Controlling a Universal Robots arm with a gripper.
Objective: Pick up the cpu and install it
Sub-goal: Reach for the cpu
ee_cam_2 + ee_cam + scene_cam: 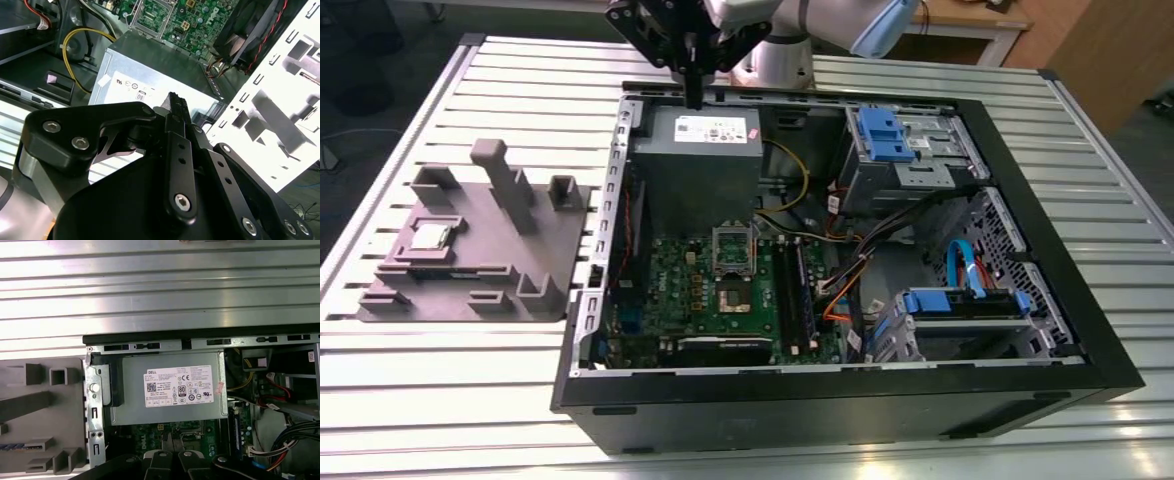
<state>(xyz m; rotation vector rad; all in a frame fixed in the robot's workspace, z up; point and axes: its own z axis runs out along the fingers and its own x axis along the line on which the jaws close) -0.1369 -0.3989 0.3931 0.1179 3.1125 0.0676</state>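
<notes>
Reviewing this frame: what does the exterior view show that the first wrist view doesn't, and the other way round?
Exterior view: the cpu lying on the grey fixture, and the blue drive cages. First wrist view: little new, but a straight-down look at the white label on the power supply and the case rail along it. Both: power supply, fixture, motherboard, slatted table, and the gripper above the power supply.

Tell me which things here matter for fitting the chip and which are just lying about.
For the job: chip on the grey holder, gripper, socket on the green board.
Lying about: power supply box, blue drive cages, yellow cable.
</notes>
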